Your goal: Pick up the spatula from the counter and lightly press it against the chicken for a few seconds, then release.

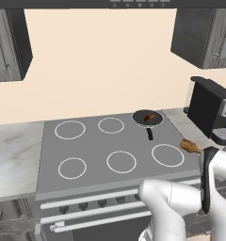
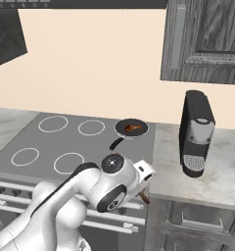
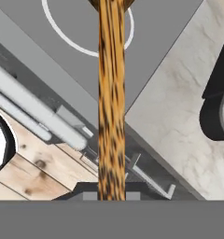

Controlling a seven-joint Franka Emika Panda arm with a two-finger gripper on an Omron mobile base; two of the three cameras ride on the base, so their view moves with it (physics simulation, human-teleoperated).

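A wooden spatula (image 3: pixel 110 93) runs straight up the middle of the hand view, and my gripper (image 3: pixel 111 194) is shut on its handle at the bottom. It hangs over the stove's front right corner, where the cooktop meets the marble counter (image 3: pixel 174 126). Its blade (image 1: pixel 190 147) pokes out beside my arm in the left base view. The handle's end (image 2: pixel 145 197) shows under my hand in the right base view. A small black pan (image 1: pixel 148 118) (image 2: pixel 131 128) sits on the back right burner with the brown chicken (image 1: pixel 152 116) (image 2: pixel 134 129) in it, well away from the spatula.
A grey cooktop (image 1: pixel 96 150) carries several ringed burners. A black coffee machine (image 1: pixel 210 111) (image 2: pixel 197 132) stands on the right counter, close to the pan. Dark wall cabinets (image 2: pixel 207 39) hang above. Oven handles and wooden floor (image 3: pixel 25 163) lie below the stove edge.
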